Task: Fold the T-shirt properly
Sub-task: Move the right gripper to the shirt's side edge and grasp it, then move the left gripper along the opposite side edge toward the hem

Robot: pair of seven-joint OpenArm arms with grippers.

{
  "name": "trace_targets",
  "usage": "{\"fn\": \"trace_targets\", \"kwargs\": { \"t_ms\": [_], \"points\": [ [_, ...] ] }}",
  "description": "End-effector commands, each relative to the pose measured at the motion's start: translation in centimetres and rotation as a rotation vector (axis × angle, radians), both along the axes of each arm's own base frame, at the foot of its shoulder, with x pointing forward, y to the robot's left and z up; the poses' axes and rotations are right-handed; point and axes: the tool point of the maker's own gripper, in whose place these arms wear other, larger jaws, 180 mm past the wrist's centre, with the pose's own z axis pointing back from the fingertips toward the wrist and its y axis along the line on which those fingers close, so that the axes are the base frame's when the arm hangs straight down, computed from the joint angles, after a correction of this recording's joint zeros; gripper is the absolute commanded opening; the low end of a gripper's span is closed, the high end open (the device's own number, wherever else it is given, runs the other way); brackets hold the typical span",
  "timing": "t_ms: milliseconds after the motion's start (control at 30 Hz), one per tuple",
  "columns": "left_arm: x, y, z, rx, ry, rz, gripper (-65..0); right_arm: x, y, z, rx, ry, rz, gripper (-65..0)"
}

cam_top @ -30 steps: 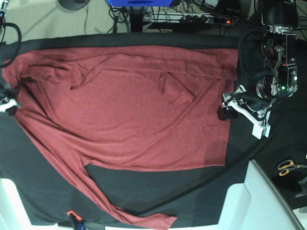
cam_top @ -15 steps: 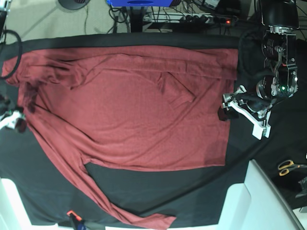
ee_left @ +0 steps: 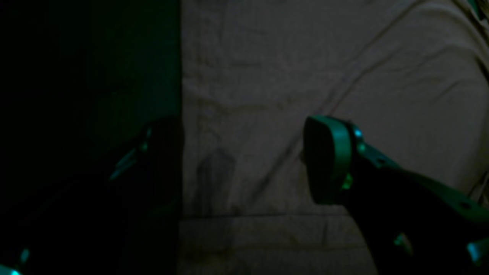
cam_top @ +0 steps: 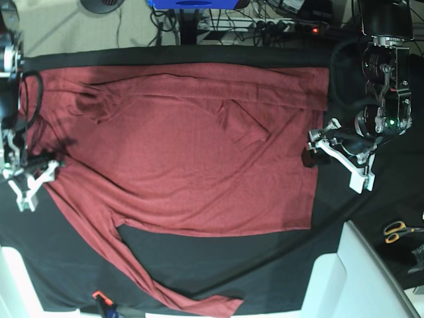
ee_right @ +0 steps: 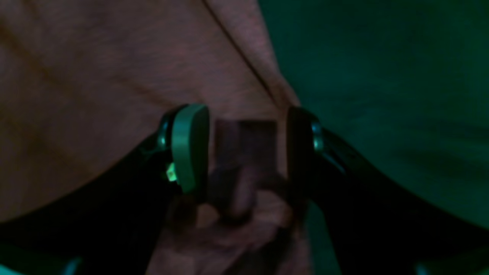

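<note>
The maroon T-shirt point(cam_top: 185, 152) lies spread across the black table cloth point(cam_top: 265, 258), with one long sleeve trailing toward the front edge. My left gripper point(cam_top: 311, 149) is at the shirt's right hem, open. In the left wrist view the left gripper point(ee_left: 240, 160) straddles the shirt's point(ee_left: 305, 76) straight edge, and one finger point(ee_left: 328, 160) hovers over the fabric. My right gripper point(cam_top: 52, 165) sits at the shirt's left edge. In the right wrist view the right gripper point(ee_right: 244, 149) has its jaws apart over bunched fabric of the shirt point(ee_right: 95, 68).
Yellow-handled scissors point(cam_top: 397, 230) lie on the cloth at the right. White bins stand at the front right point(cam_top: 361, 278) and front left point(cam_top: 13, 278). An orange-tipped tool point(cam_top: 101, 299) rests at the front edge. Cables and a power strip point(cam_top: 285, 26) run behind the table.
The right gripper has moved rightward and toward the front, dragging the shirt's left edge inward, and its jaws have opened. The left arm has stayed put.
</note>
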Motion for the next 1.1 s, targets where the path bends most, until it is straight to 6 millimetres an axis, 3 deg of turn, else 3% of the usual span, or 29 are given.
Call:
{"fn": "trace_targets", "kwargs": {
  "t_ms": [0, 200, 600, 833, 1067],
  "points": [
    [0.9, 0.6, 1.1, 0.015, -0.039, 0.000, -18.8, 1.7, -1.0, 1.7, -0.012, -0.066, -0.006, -33.6],
    [0.4, 1.0, -0.1, 0.007, -0.005, 0.016, -18.8, 1.6, -1.5, 1.5, -0.051, -0.069, 0.014, -33.6],
    [1.1, 1.3, 0.6, 0.008, -0.077, 0.039, -18.8, 1.9, -1.8, 2.0, -0.053, -0.075, 0.012, -33.6],
    [1.3, 1.4, 0.5, 0.009, -0.074, 0.042, -18.8, 3.5, -3.1, 5.2, -0.048, -0.136, -0.044, -33.6],
    [1.1, 1.7, 0.0, 0.007, -0.063, 0.052, -18.8, 3.8, -2.9, 5.4, -0.045, -0.141, -0.043, -33.6]
  ]
}}
